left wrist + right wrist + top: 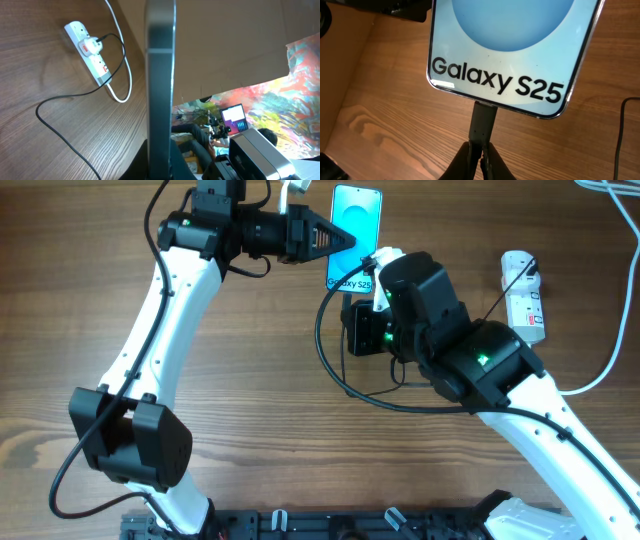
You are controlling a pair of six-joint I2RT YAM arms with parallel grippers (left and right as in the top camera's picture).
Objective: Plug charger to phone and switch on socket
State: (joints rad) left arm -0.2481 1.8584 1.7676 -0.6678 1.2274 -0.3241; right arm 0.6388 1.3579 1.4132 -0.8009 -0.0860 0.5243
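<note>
Two tools engaged, both on task items, over a brown wood-grain worktop (250, 400).

Left: left tool (322, 238) is clamped on the phone (358, 215), a slim rectangular slab with a cyan glass screen and metal rim. My left wrist view shows it edge-on, running straight out from between the fingers. I judge it rigid, smooth and slippery on its faces, and the glass fragile. Best held by its two faces near a long metal edge, as now, well away from the port end.

Centre: right tool (480, 160) is pinched together on the charger (485, 120), a thin black cable ending in a small stiff black connector. The tip meets the phone's bottom edge just under the "Galaxy S25" lettering. I cannot tell whether it is fully seated. The connector is light and rigid, so I would hold it by the body, never the limp cable, which would buckle under a push.

Right: the socket (524, 298), a white oblong plastic power strip with red and grey marks, lies flat near the worktop's far right, well apart from the phone. A plug with a red mark sits in it. Its thick white lead (130, 80) curls beside it.

Obstructions: slack black cable loops across the worktop between phone and socket and could snag a reach toward the switch.
</note>
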